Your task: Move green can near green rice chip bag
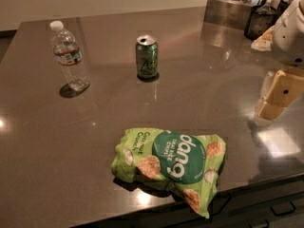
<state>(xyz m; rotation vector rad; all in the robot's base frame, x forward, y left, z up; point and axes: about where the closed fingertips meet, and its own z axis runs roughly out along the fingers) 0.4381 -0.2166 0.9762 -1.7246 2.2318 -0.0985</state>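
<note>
The green can [147, 57] stands upright on the table, at the middle back. It is dark green with a silver top. The green rice chip bag [169, 162] lies flat near the front edge, light green with a dark circle reading "dang", and one corner hangs over the edge. The can is well behind the bag, with bare table between them. My gripper [269, 106] hangs over the right side of the table, to the right of both. It is open and empty, and touches neither.
A clear plastic water bottle [70, 56] with a white cap stands at the back left. A metal box [227, 11] and dark containers [259, 21] stand at the back right corner. The table's front edge [266, 183] runs close behind the bag's overhang.
</note>
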